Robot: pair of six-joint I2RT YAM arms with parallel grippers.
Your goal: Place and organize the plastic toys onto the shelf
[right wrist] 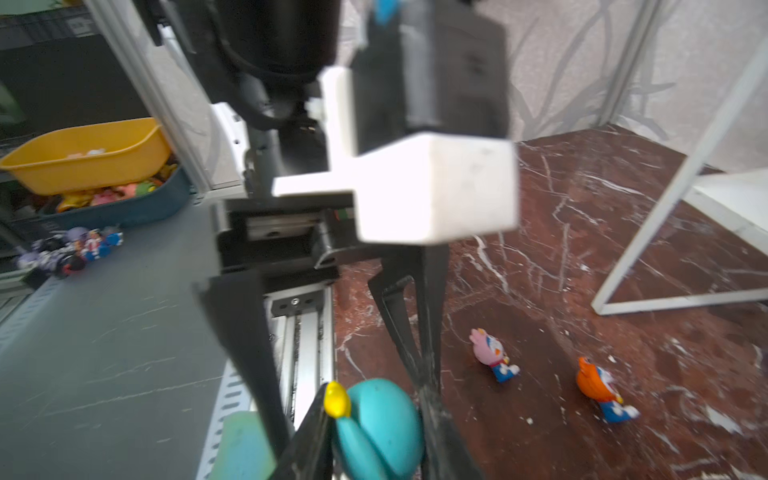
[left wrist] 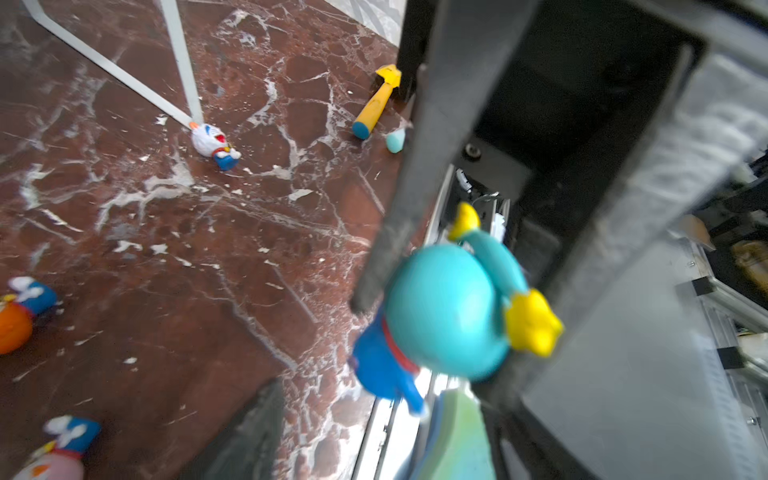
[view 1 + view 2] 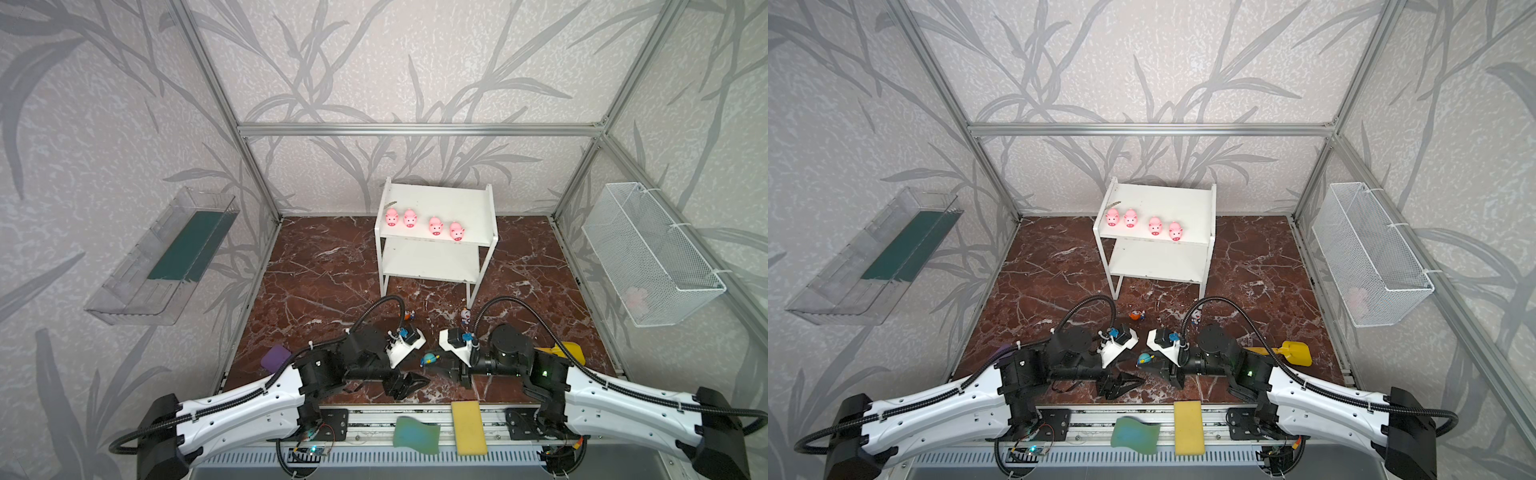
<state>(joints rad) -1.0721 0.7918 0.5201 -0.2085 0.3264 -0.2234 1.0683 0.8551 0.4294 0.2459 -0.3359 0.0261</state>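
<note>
Pinching teal figurine [image 3: 430,359] between right gripper [image 1: 374,399] fingers, over marble floor [image 3: 324,266] near front edge; left gripper [image 3: 413,386] jaws spread just beside; four pigs [image 3: 435,226] lined on shelf [image 3: 457,199] top board

A clear plastic wall tray [image 3: 124,291] with a dark green liner hangs on the left wall, and a white wire mesh basket [image 3: 623,232] hangs on the right. A yellow toy shovel [image 3: 1287,352] and a flat purple piece [image 3: 276,357] lie on the marble tabletop [image 3: 324,266]. A yellow sponge [image 3: 468,428] and a green sponge [image 3: 415,434] rest on the front rail.
</note>
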